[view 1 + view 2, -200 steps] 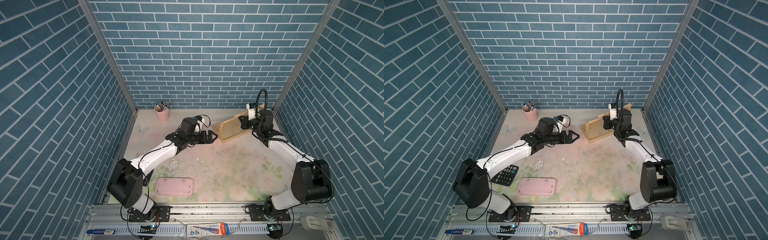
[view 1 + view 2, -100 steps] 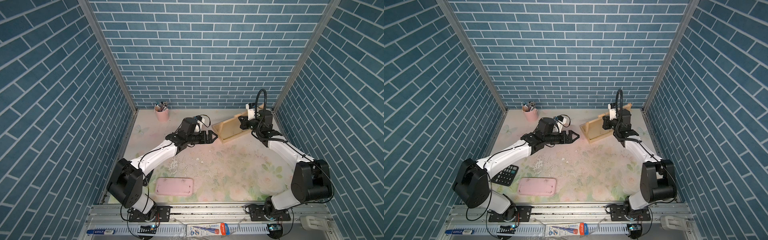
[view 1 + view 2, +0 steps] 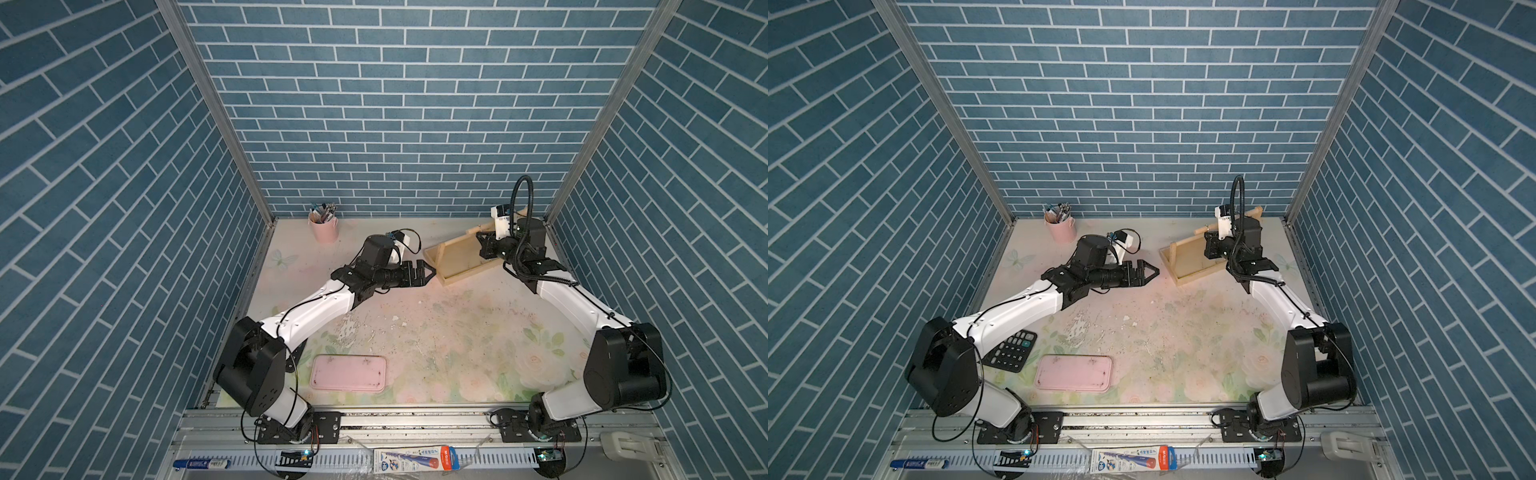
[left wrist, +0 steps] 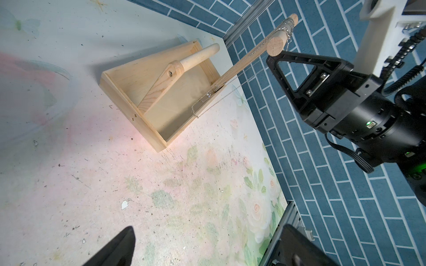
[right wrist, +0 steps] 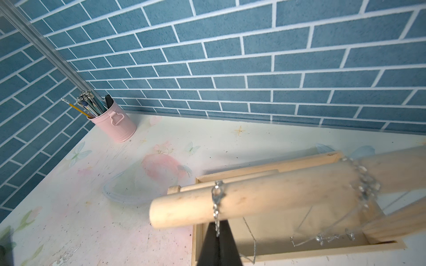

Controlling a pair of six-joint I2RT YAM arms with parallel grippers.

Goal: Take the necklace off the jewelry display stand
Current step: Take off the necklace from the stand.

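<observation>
The jewelry display stand [image 3: 454, 267] is a pale wooden frame at the back right, seen in both top views [image 3: 1187, 266] and in the left wrist view [image 4: 129, 92]. A thin silver necklace [image 5: 216, 202] loops over its top bar [image 5: 265, 198], and more chain [image 4: 213, 102] hangs down toward the tray base. My right gripper [image 5: 217, 230] sits just under the bar's free end. It is shut, with the dangling chain end in the seam of its jaws. My left gripper [image 3: 428, 272] is open and holds nothing. It hovers beside the stand's left end.
A pink cup of pens [image 3: 323, 227] stands at the back left. A flat pink tray [image 3: 348, 372] lies near the front edge, with a black calculator [image 3: 1011, 351] under the left arm. The right wall and corner post run close behind the stand.
The right gripper's jaws have closed the last bit under the bar. Neither arm has visibly shifted.
</observation>
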